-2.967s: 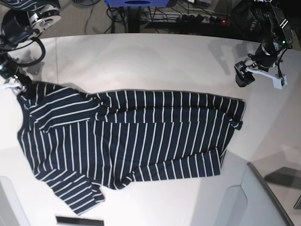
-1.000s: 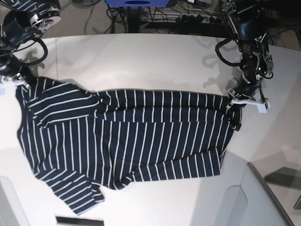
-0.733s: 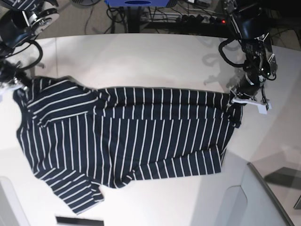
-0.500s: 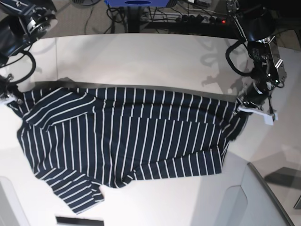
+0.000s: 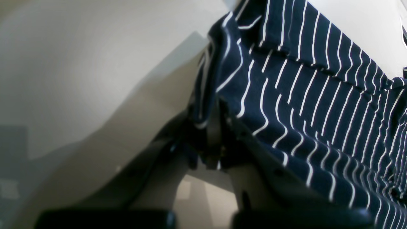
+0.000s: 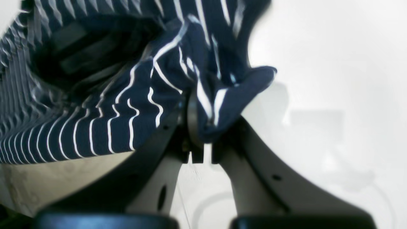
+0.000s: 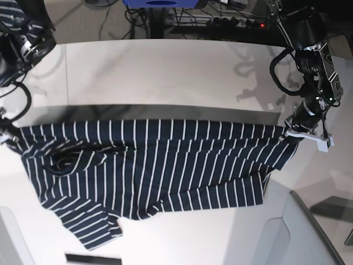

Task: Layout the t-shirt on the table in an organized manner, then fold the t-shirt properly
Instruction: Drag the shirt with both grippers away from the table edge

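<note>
The dark navy t-shirt (image 7: 154, 165) with thin white stripes is stretched sideways across the white table (image 7: 165, 77), its upper edge pulled into a straight taut line. My left gripper (image 7: 290, 133) at the right of the base view is shut on the shirt's right corner. In the left wrist view its fingers (image 5: 211, 159) pinch a bunched fold of the t-shirt (image 5: 302, 95). At the left edge my right gripper (image 7: 7, 134) is shut on the other corner. The right wrist view shows it (image 6: 198, 149) clamped on a wad of the t-shirt (image 6: 127, 111). The lower part of the shirt lies on the table.
Cables and a power strip (image 7: 231, 22) run behind the table's far edge, beside a blue object (image 7: 160, 3). A grey panel (image 7: 309, 232) sits at the lower right. A dark strip (image 7: 94, 258) lies at the front edge.
Both grippers have moved apart and toward the front with the shirt's corners. The upper edge, slack and wrinkled before, is now pulled straight, and the left sleeve area has bunched up.
</note>
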You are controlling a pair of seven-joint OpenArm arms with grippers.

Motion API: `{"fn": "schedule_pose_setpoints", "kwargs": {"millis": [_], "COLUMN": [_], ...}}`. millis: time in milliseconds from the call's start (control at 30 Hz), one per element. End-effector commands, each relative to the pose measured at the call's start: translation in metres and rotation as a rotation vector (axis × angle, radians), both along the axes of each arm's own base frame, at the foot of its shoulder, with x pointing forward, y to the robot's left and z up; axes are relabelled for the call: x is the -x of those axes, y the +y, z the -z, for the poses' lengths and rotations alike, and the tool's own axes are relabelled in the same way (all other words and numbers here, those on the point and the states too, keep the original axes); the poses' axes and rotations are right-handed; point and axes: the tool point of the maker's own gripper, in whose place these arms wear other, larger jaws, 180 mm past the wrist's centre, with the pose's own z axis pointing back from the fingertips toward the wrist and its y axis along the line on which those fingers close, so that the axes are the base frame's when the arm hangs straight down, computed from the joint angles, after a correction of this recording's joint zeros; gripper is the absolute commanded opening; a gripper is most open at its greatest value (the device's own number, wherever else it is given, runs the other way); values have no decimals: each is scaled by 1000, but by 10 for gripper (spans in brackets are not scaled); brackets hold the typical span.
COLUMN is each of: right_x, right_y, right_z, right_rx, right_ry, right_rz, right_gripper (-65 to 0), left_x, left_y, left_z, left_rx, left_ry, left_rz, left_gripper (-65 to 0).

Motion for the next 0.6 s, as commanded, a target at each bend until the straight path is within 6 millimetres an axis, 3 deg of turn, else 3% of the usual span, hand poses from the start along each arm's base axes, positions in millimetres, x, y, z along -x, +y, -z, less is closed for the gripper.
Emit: {"fn": "schedule_pose_setpoints", "kwargs": {"millis": [0, 233, 433, 567], "right_x": [-9, -15, -9, -38], "right_y": [-14, -17, -16, -13], "right_z": [-15, -24, -17, -39], "right_rx": [36, 46, 42, 40], "right_ry": [-45, -62, -49, -110], "right_rz": [16, 17, 18, 9], "right_gripper": [-650, -650, -650, -650], "left_x": [-10, -16, -11, -29], "left_y": [14, 21, 21, 23], "left_z": [-19, -28, -23, -44], "left_rx": [-40, -54, -54, -70], "left_ry": [-56, -72, -60, -111], "left_rz": [-20, -20, -22, -17], "left_gripper": [-650, -650, -650, -650]}}
